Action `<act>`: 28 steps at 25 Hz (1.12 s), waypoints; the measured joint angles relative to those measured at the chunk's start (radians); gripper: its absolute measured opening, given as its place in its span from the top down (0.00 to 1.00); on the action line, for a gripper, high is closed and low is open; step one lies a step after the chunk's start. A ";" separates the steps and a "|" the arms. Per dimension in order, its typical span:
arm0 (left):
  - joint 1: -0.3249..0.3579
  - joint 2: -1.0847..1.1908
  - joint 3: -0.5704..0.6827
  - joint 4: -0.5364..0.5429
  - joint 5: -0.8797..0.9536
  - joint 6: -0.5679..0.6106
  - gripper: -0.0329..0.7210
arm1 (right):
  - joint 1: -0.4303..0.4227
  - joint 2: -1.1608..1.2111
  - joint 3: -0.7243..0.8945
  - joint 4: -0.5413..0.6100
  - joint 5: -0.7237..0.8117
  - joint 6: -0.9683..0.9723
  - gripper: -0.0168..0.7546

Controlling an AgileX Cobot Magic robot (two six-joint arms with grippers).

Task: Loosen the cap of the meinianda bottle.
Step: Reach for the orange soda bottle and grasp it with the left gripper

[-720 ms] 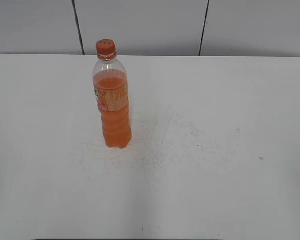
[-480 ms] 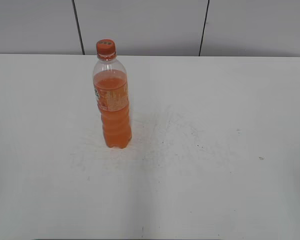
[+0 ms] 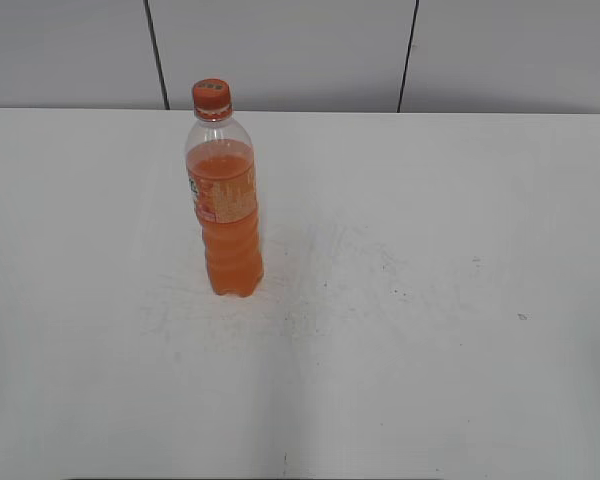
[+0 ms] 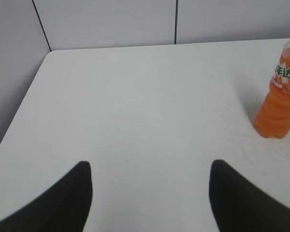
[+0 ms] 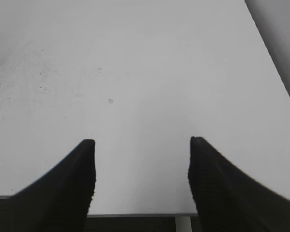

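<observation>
The meinianda bottle (image 3: 226,210) stands upright on the white table, left of the middle, with orange drink and an orange label band. Its orange cap (image 3: 212,96) sits on top. In the left wrist view the bottle (image 4: 279,104) shows at the far right edge, its cap cut off. My left gripper (image 4: 150,166) is open and empty, well to the left of the bottle. My right gripper (image 5: 141,145) is open and empty over the table's near edge; the bottle is out of its view. Neither gripper shows in the exterior view.
The white table (image 3: 430,250) has scuffs and small dark specks near its middle. A grey panelled wall (image 3: 280,50) runs behind it. The table's left corner (image 4: 50,50) and its right edge (image 5: 270,63) show in the wrist views.
</observation>
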 joint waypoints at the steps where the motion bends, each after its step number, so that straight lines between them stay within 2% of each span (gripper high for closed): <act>1: 0.000 0.000 -0.003 0.000 -0.006 0.012 0.34 | 0.000 0.000 0.000 0.000 0.000 0.000 0.38; 7: 0.000 0.102 -0.062 0.000 -0.161 0.087 0.34 | 0.000 0.000 0.000 0.000 0.000 0.000 0.38; 10: 0.000 0.223 -0.073 0.000 -0.307 0.104 0.34 | 0.000 0.000 0.000 0.000 0.000 0.000 0.38; 17: -0.021 0.523 -0.051 0.000 -0.773 0.111 0.34 | 0.000 0.000 0.000 0.000 0.000 0.000 0.38; 22: -0.057 0.762 0.075 0.022 -1.173 0.108 0.34 | 0.000 0.000 0.000 0.000 0.000 0.000 0.38; 24: -0.071 0.881 0.130 0.056 -1.359 0.069 0.34 | 0.000 0.000 0.000 0.000 0.000 0.000 0.38; 28: -0.074 1.071 0.201 0.245 -1.635 -0.097 0.34 | 0.000 0.000 0.000 0.000 0.000 0.000 0.38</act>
